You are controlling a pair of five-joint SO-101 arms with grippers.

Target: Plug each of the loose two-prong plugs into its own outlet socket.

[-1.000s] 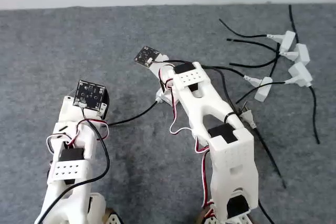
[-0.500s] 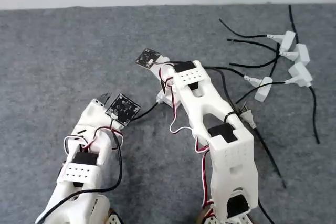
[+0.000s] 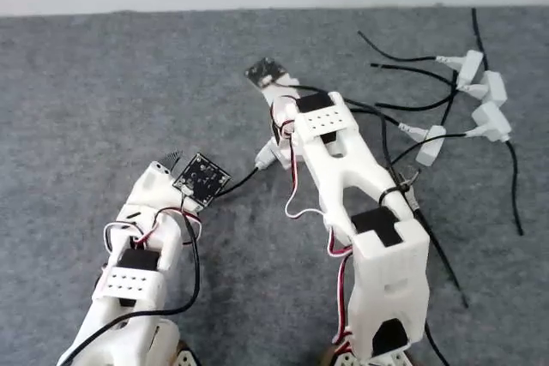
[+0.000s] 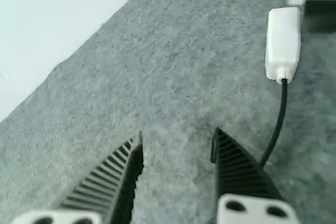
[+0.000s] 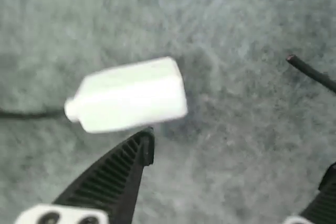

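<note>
Holding its swung-in pose, the left gripper [image 4: 177, 137] is keeping its fingers apart over grey carpet [image 4: 173, 66], with a white outlet socket [image 4: 283, 43] lying just ahead on its black cord [image 4: 278, 114]. The right gripper [image 5: 239, 153], fingers also spread and empty, is shifting forward over what looks like that socket. Farther right, a loose two-prong plug [image 3: 411, 186] is lying beside the right arm [image 3: 343, 160], not yet inserted.

No legible text, no labels, no numbers
</note>
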